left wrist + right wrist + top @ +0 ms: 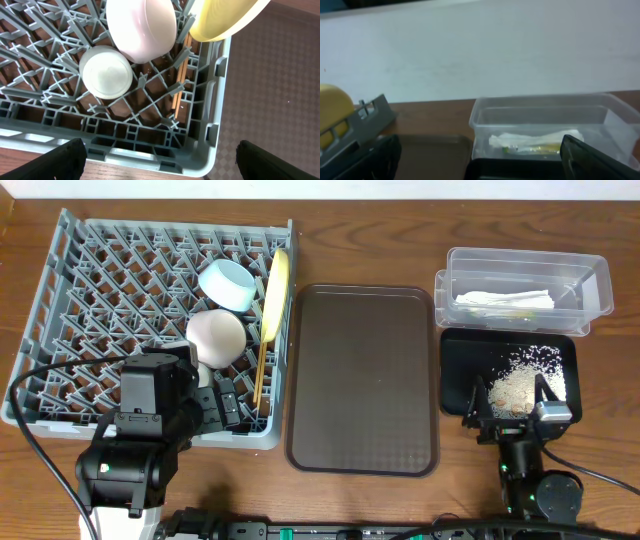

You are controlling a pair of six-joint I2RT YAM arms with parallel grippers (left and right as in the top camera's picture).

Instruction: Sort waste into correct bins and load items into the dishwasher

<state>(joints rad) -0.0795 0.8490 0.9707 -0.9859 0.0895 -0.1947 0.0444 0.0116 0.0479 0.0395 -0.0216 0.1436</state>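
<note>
- Dish rack at the table's left holds the yellow plate, whitish bowl, light blue bowl and chopsticks.
- Clear tub holds the napkin; only the right wrist view makes out the wrapper against it.
- Black tray holds the crumbs, with the right gripper above them, fingers spread and empty.
- Left gripper, fingers spread and empty, hangs over the rack's near corner.
- Small white cup shows clearly in the left wrist view alone.
</note>
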